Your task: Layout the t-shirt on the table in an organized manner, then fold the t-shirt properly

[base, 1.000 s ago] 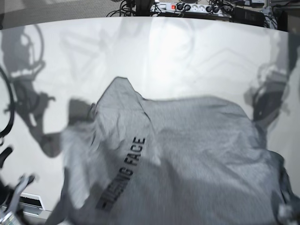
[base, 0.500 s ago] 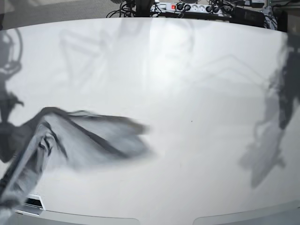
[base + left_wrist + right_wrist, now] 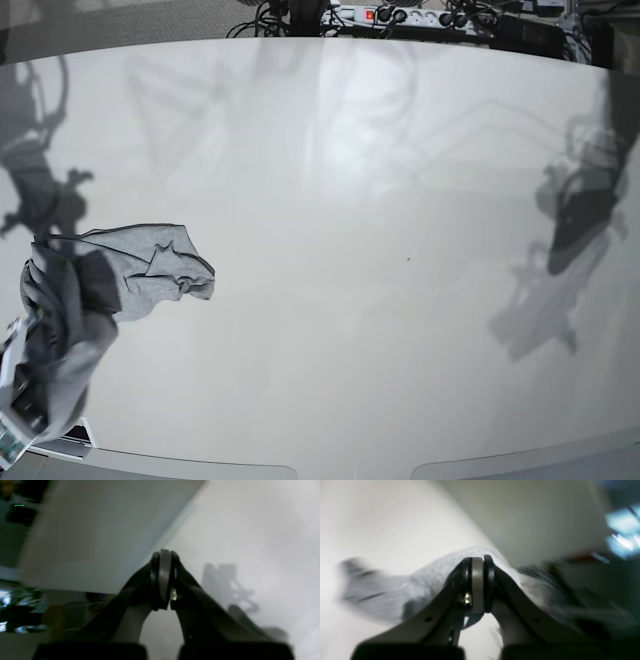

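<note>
- Lying bunched at the left side of the base view, the heather-grey cotton t-shirt rests partly on the glossy white tabletop, one crumpled lobe spread flat toward the middle and the rest trailing down toward the near left corner.
- That trailing part hangs from the right gripper near the picture's lower left edge; no lettering can be made out on the cloth.
- Of the arms themselves, only the right gripper's end can be told apart in the base view; their dark shadows fall on the tabletop at far left and far right.
- The right gripper's white end sits at the lower left corner, half covered by cloth.
- The right gripper, seen from its wrist camera, has its two dark jaws pressed together, with grey fabric bulging behind and around the tips, so it pinches the t-shirt.
- Heavy motion blur smears that view; the cloth's left end and everything at the right are streaks.
- The left gripper shows its jaws closed against each other with nothing between them, above bare tabletop.
- Its own shadow lies on the white surface to the right of the fingers.
- A pale flat panel fills the upper left of the left wrist view, blurred and unclear.
- Cables and a power strip line the far edge.
</note>
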